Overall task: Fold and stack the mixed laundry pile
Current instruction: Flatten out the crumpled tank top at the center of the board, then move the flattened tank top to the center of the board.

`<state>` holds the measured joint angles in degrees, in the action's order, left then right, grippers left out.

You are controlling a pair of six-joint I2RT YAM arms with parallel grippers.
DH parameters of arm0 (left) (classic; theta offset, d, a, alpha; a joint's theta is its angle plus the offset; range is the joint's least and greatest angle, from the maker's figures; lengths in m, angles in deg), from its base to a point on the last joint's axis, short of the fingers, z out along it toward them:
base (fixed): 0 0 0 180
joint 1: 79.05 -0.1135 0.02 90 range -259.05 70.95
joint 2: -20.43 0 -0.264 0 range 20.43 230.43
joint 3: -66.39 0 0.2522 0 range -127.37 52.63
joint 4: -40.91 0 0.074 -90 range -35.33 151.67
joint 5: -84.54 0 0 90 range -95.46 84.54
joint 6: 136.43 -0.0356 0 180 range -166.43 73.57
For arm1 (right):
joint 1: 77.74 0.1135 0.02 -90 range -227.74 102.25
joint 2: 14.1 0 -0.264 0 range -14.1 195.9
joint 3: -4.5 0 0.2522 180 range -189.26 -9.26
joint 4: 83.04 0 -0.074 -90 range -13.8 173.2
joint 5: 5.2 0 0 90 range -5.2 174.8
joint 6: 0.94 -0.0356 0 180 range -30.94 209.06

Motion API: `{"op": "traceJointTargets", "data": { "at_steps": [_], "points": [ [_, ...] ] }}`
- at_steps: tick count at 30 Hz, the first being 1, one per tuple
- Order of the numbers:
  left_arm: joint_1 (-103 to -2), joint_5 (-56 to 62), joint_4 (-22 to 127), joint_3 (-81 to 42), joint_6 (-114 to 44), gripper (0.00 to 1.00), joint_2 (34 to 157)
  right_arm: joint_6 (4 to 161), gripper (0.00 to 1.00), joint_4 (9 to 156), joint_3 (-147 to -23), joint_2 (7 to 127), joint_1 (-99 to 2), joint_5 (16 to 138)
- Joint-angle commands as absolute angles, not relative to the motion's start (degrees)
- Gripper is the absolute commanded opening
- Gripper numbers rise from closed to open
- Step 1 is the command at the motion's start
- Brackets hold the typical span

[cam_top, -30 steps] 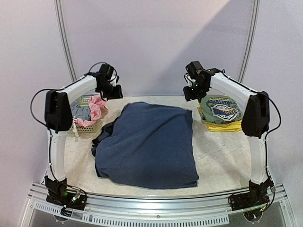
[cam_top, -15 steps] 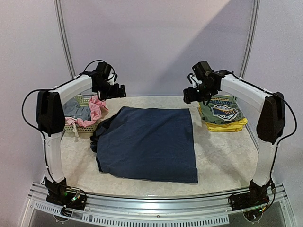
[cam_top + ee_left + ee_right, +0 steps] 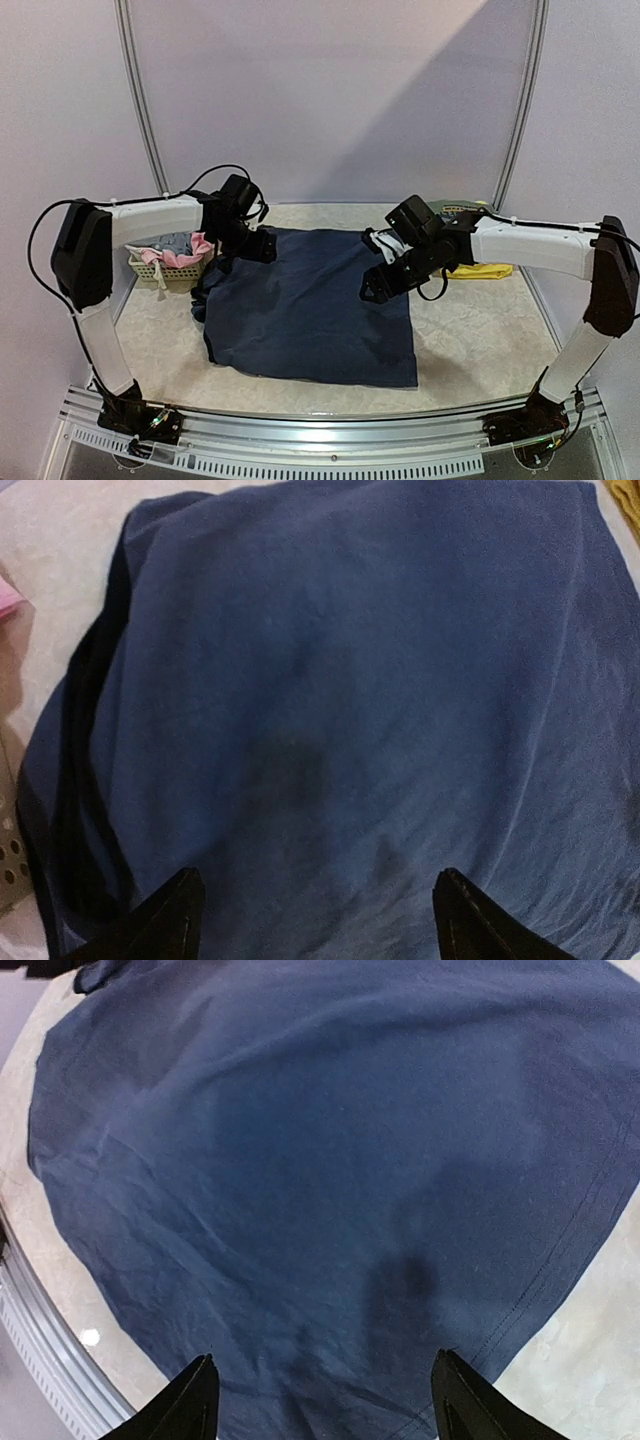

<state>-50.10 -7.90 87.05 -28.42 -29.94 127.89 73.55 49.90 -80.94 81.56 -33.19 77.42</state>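
Overhead: navy dress (image 3: 310, 310) lies flat mid-table; left gripper (image 3: 262, 247) over its far-left corner, right gripper (image 3: 372, 291) over its right side; basket (image 3: 150, 268) with pink cloth (image 3: 200, 243) far left. Wrist views alone show both jaws apart, empty, above dress; right wrist shows stitched hem (image 3: 560, 1260)

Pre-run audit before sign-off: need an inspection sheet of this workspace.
Surface: pale marbled table, no stains seen.
Job's things: navy garment spread flat at centre; pink and grey pieces in the basket; folded stack far right, mostly hidden behind the right arm.
Clutter: pale lattice basket at left.
Grippers: left gripper and right gripper above the navy garment, jaws apart, nothing between them.
Cables: black cable loops on both arms.
Surroundings: pale walls, metal poles.
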Motion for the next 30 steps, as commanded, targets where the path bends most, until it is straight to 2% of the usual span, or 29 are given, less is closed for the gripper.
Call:
{"op": "traceJointTargets", "data": {
  "at_steps": [1,15,30],
  "points": [
    [-48.0,-7.53,84.33,-26.6,-30.71,0.8,129.32,70.77,0.73,54.33,-77.43,84.95,-33.77,75.57],
    [-41.3,-5.91,85.11,-31.85,-28.85,0.75,140.76,68.28,0.72,58.57,-66.62,87.23,-33.99,81.01],
    [-34.44,-3.8,83.74,-38.27,-23.78,0.7,147.95,62.62,0.72,58.78,-57.03,85.46,-38.7,84.34]
  ]
}}
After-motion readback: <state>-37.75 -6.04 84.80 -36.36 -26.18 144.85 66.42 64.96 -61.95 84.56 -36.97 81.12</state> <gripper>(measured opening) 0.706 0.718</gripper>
